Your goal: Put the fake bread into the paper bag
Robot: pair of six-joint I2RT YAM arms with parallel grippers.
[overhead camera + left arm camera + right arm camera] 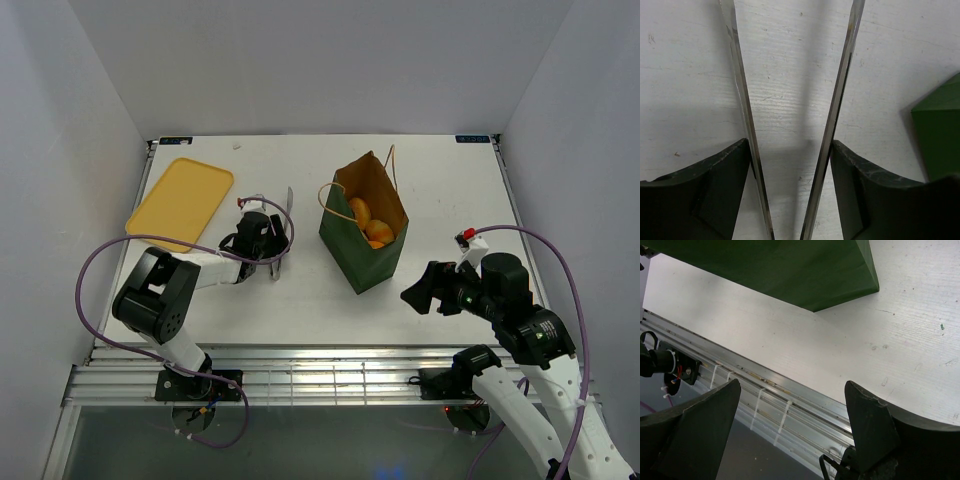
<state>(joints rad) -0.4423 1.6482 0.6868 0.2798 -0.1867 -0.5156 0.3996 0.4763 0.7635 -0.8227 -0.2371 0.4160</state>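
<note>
Left gripper (790,141) jaws flank the metal tongs (839,100), one arm against each; whether they squeeze cannot be told. Right gripper (792,384) gapes wide around nothing, the paper bag (790,265) just ahead, the fake bread (368,228) inside it.

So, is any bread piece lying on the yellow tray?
No, the yellow tray carries nothing, and the orange bread pieces sit inside the green paper bag.

walls (320,60): plain white | table (300,300): white, woodgrain | rail (330,375): aluminium, near edge
</note>
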